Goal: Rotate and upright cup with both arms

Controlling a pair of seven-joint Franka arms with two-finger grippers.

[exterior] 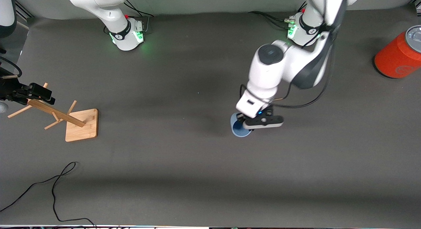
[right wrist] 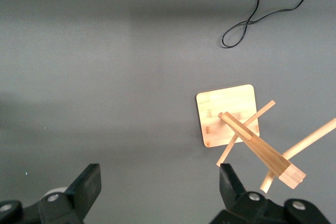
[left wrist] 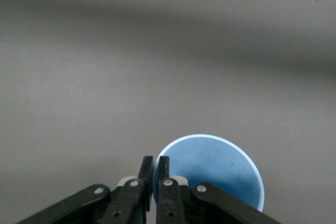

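The light-blue cup [exterior: 239,130] is near the middle of the table, mouth up, with its inside showing. My left gripper [exterior: 242,122] reaches down from above and is shut on the cup's rim. In the left wrist view the cup [left wrist: 215,171] shows its open mouth, and the left gripper [left wrist: 156,163] pinches the wall, one finger outside and one inside. My right gripper [exterior: 33,92] is open and empty, up over the wooden rack at the right arm's end of the table. The right wrist view shows the right gripper [right wrist: 160,187] wide apart.
A wooden peg rack [exterior: 82,124] on a square base stands at the right arm's end; it also shows in the right wrist view [right wrist: 228,114]. A large orange can [exterior: 399,53] lies at the left arm's end. A black cable [exterior: 59,179] loops near the front edge.
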